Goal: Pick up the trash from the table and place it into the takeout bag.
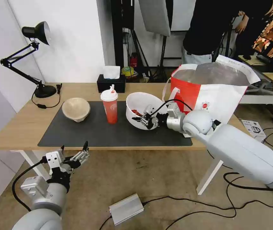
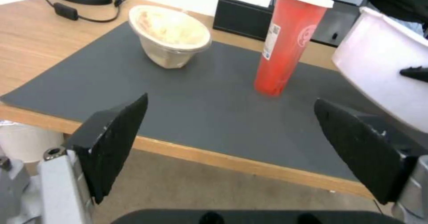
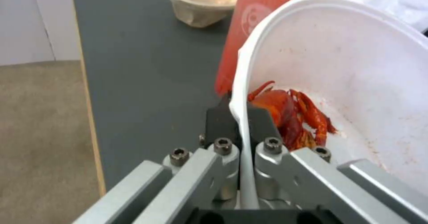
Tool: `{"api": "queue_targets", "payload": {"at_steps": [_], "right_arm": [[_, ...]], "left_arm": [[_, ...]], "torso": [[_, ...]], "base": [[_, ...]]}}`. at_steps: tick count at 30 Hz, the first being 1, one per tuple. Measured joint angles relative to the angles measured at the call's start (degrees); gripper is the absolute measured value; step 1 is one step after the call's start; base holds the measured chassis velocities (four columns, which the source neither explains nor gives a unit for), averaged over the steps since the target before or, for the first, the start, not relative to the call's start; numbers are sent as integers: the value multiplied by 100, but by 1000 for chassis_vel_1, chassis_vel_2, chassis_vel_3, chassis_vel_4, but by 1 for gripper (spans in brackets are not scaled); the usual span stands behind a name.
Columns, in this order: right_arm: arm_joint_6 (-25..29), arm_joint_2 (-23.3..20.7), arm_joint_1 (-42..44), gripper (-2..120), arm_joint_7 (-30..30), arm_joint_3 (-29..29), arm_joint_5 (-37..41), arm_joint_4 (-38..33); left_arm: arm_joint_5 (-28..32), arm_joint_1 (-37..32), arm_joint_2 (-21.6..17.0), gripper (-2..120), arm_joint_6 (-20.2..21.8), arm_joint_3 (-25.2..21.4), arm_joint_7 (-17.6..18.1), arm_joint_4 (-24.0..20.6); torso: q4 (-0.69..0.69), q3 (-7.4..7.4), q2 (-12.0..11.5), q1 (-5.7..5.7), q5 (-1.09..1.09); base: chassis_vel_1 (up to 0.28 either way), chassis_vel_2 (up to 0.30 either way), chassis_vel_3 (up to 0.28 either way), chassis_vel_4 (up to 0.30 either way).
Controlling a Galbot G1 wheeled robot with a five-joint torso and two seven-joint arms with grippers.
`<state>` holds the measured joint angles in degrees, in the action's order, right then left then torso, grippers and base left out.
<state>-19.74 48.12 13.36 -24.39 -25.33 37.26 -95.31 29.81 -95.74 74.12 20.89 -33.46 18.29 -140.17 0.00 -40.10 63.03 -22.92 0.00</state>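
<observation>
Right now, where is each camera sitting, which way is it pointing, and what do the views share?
Head view: high, looking down at the table; both arms show, right gripper on the white bowl.
Left wrist view: higher than the table's near edge, facing across the mat; open left gripper.
Right wrist view: at the bowl's rim; fingers pinching it.
Shared: red cup, beige bowl.
</observation>
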Motion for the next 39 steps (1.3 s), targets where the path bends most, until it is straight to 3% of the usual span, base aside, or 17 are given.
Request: {"api": "queue_targets", "payload": {"at_steps": [24,39], "right_arm": [[4,139,-247,0,28,39,187,-174],[3,-5,-399,0,19,52,280,-215]], "left_arm": [[-81,-43,36,100,-19,10,3,-17],[-125,-23,61,100,-28,65,3,11]], "torso": [[0,0,0,0,0],[0,0,0,0,0]], "base": [[0,0,0,0],[0,0,0,0]]}}
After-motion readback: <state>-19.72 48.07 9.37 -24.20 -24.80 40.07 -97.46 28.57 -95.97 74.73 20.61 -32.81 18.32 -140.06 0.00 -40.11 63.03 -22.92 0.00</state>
